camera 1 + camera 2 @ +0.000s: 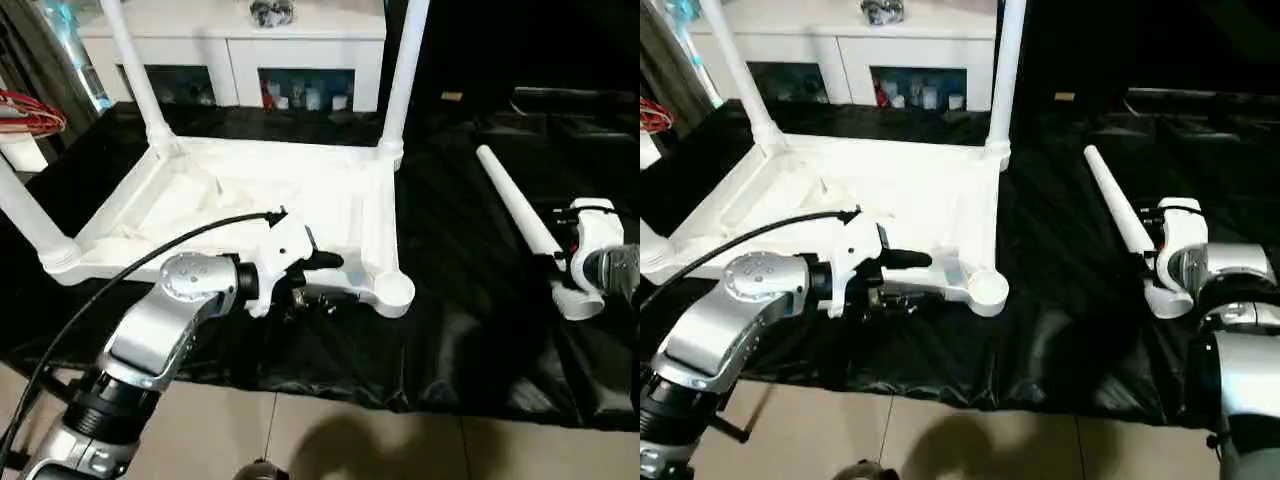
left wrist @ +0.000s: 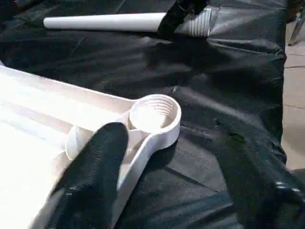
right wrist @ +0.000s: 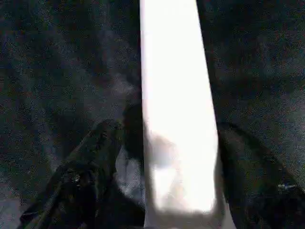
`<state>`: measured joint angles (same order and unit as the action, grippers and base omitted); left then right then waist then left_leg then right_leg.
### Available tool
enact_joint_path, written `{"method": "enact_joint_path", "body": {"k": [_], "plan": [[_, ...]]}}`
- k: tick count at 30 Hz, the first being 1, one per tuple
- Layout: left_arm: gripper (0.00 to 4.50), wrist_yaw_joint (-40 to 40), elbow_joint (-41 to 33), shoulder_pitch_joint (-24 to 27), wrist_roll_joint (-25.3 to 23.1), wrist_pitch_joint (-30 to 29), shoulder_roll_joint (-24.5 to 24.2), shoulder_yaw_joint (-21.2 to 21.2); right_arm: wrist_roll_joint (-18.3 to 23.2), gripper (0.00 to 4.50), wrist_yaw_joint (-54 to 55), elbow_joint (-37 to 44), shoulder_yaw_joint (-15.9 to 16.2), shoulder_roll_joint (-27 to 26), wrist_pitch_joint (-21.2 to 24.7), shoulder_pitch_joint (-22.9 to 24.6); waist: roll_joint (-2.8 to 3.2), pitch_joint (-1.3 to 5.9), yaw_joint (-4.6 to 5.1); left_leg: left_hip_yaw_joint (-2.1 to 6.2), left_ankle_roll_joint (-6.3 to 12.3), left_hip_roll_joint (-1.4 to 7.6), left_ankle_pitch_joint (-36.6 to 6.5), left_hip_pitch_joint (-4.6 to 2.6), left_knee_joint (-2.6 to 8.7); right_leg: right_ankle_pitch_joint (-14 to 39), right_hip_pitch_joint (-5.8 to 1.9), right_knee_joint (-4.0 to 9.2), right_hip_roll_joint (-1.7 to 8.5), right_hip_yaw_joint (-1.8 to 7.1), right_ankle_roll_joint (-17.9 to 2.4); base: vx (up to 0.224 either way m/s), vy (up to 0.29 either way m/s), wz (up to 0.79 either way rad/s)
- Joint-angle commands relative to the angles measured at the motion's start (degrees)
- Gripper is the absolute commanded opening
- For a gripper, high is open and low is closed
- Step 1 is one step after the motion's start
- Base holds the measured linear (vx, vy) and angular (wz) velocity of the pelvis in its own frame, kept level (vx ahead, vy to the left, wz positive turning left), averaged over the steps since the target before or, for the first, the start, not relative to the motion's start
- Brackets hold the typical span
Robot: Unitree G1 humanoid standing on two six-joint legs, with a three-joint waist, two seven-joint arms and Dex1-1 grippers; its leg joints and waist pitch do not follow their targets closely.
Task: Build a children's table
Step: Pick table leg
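Observation:
The white tabletop [image 1: 250, 200] lies underside up on the black cloth. Three white legs stand in its corners: far left [image 1: 135, 75], far right [image 1: 405, 70] and near left [image 1: 25, 220]. The near right socket [image 2: 153, 114] is empty and shows its thread. My left gripper [image 1: 318, 275] is open at the tabletop's near rim beside that socket. One finger [image 2: 95, 176] is above the rim and the other sits off it over the cloth. The fourth leg [image 1: 515, 210] lies flat on the cloth to the right. My right gripper [image 1: 568, 262] is open astride its flared end, with fingers [image 3: 90, 181] on either side.
A white glass-door cabinet [image 1: 230, 50] stands behind the table. The black cloth [image 1: 450, 330] ends near me, with tiled floor [image 1: 350, 440] below. Red cables [image 1: 30, 110] lie at the far left.

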<state>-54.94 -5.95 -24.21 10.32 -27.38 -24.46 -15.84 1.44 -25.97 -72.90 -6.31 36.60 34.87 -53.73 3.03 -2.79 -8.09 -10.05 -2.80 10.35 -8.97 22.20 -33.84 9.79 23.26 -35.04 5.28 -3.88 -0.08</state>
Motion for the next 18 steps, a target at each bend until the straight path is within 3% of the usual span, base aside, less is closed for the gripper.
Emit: {"method": "enact_joint_path", "body": {"k": [1,3,10,18], "plan": [[3.44,-0.75,-1.25,0.33,0.34,-0.65,-0.74,-0.41,-0.62,2.96,-0.63,-1.12,0.23,0.58,0.93,-0.87,-1.24,3.62,0.06,0.45,0.04,1.86,-18.21,-0.86,3.41,19.06,-2.4,4.43,2.65,1.63,-11.94,0.0,0.0,0.0],[3.44,-1.77,-2.12,0.67,0.93,-1.4,-1.58,-0.63,-0.88,2.85,-0.85,-1.98,0.12,1.04,1.0,-1.1,-1.53,3.67,-0.01,0.49,-0.02,1.91,-17.77,-0.84,3.45,19.45,-2.44,4.34,2.73,1.63,-11.72,0.0,0.0,0.0],[3.44,-2.15,-3.03,1.33,1.48,-2.02,-2.26,-0.84,-0.72,2.16,-1.19,-2.7,-0.47,1.63,1.0,-1.2,-1.66,3.58,0.02,0.35,0.12,1.86,-17.4,-0.8,3.37,19.5,-2.33,4.42,2.67,1.67,-11.72,0.0,0.0,0.0],[3.44,-0.69,-2.17,0.9,1.61,-0.98,-1.2,-0.1,0.99,1.91,0.27,-3.01,-2.65,2.04,-0.12,-1.03,-1.68,3.61,0.0,0.38,0.09,1.84,-16.91,-0.73,3.34,19.49,-2.39,4.36,2.68,1.67,-11.48,0.0,0.0,0.0]]}}
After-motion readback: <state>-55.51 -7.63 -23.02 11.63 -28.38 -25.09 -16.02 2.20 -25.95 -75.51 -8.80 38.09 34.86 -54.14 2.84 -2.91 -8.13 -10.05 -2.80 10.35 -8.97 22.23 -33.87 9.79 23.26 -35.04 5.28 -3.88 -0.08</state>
